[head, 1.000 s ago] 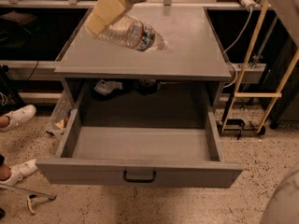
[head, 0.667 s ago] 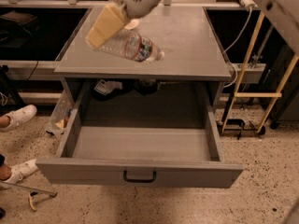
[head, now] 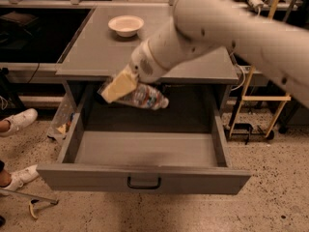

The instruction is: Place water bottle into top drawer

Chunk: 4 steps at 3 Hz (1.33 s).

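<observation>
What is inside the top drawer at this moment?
Nothing lies on the visible floor of the top drawer. The gripper holds the water bottle in the air above its rear part. The drawer's far end is too dark to judge.

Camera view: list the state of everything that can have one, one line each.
gripper: above the drawer's back left, shut on the water bottle
water bottle: held in the air on its side, cap to the right, not yet in the drawer
top drawer: pulled open
white bowl: upright on the cabinet top, at the back
</observation>
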Available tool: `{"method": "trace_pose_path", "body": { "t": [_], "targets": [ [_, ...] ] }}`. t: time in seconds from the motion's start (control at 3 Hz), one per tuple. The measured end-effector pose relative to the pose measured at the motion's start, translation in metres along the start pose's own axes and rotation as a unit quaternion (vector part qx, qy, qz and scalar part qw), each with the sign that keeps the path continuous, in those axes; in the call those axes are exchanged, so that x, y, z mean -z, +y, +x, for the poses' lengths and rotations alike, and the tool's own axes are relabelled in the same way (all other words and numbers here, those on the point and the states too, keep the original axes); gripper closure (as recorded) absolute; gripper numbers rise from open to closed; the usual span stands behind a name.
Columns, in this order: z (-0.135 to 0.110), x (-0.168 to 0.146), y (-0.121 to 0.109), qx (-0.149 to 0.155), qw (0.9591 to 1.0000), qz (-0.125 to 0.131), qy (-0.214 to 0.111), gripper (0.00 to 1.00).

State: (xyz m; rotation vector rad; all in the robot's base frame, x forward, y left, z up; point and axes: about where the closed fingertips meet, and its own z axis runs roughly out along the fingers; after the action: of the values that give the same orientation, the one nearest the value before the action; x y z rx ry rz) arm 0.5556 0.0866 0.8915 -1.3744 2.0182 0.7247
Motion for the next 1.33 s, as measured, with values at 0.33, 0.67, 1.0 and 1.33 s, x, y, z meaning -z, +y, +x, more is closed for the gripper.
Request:
{"method": "trace_pose_path", "body": {
  "t": [0.33,0.67,1.0,1.33],
  "targets": [
    [0.074,-0.074,-0.014,-0.062,0.998,-0.008,0.009,1.0],
    [0.13,-0.13,-0.026,-0.117,0.9927,-0.019,0.023,1.0],
    [0.136,-0.137,-0.028,-0.122,0.992,-0.02,0.023,0.81],
    [0.136,-0.137,-0.028,-0.122,0.992,-0.02,0.023,0.58]
  ]
}}
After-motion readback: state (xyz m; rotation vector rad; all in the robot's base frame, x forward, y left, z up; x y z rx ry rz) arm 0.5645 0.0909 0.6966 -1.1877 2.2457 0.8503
